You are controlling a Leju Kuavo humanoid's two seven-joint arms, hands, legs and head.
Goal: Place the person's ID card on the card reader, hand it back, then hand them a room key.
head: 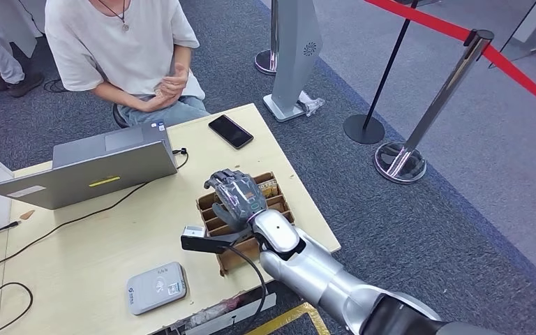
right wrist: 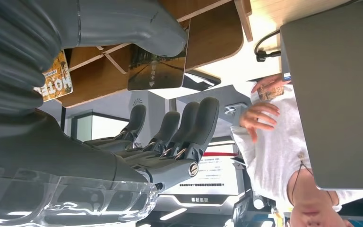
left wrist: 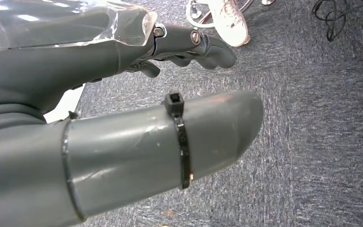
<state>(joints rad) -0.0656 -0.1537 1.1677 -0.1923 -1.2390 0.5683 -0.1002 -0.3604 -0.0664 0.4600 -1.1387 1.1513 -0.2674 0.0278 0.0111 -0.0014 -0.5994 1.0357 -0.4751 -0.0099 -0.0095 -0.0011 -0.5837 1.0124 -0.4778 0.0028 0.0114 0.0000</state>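
While the key cards (right wrist: 157, 68) stand on edge in the slots of the box (head: 273, 202), we judge them thin, stiff, light and rather slick, best pinched by the free upper edge and drawn straight up. Our right hand (head: 236, 197) hovers over the box with its fingers (right wrist: 189, 127) spread and curved and the thumb (right wrist: 137, 26) apart from them; in the wrist view a dark card sits in the gap between thumb and fingers, close to the thumb tip, though we cannot tell whether it touches. The hand holds nothing that we can see. Our left hand (left wrist: 123, 99) hangs over the carpet with fingers loosely curled, holding nothing. The person (head: 122, 42) sits across the table (head: 84, 251) with what may be the ID card (head: 159, 91) in their hands. The reader (head: 155, 287) lies near our edge, nearer to us than the laptop (head: 87, 167) and phone (head: 230, 131).
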